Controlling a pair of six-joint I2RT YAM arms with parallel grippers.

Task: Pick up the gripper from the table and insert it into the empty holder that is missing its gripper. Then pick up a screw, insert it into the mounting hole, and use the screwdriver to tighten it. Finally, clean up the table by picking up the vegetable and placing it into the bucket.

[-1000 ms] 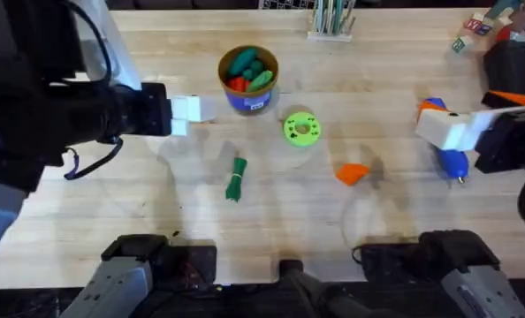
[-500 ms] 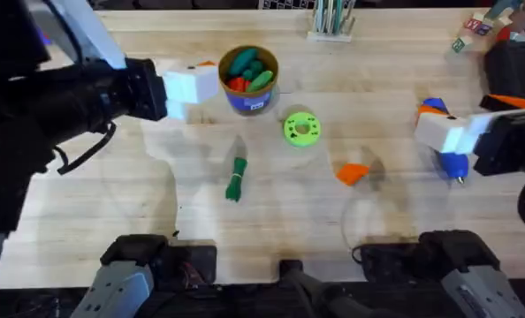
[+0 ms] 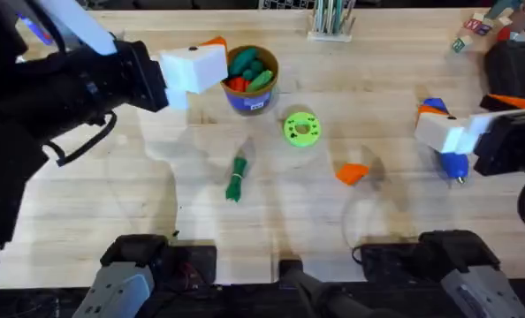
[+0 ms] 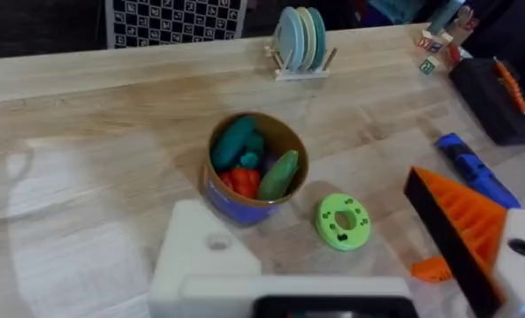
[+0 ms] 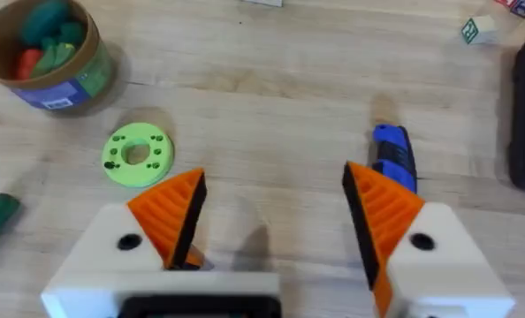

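Orange wedge gripper flat on the light wood table, near green disc. My left gripper is spread, one white holder bare; right gripper spread, empty. Checkerboard behind

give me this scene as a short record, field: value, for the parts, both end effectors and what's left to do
gripper: loose orange wedge on table
holder: left end effector, one white block lacks its orange tip
screwdriver: on table under right end effector
vegetable: on table, outside bucket
green disc: beside bucket
left end effector: open, holds nothing
right end effector: open, holds nothing
done: nothing yet
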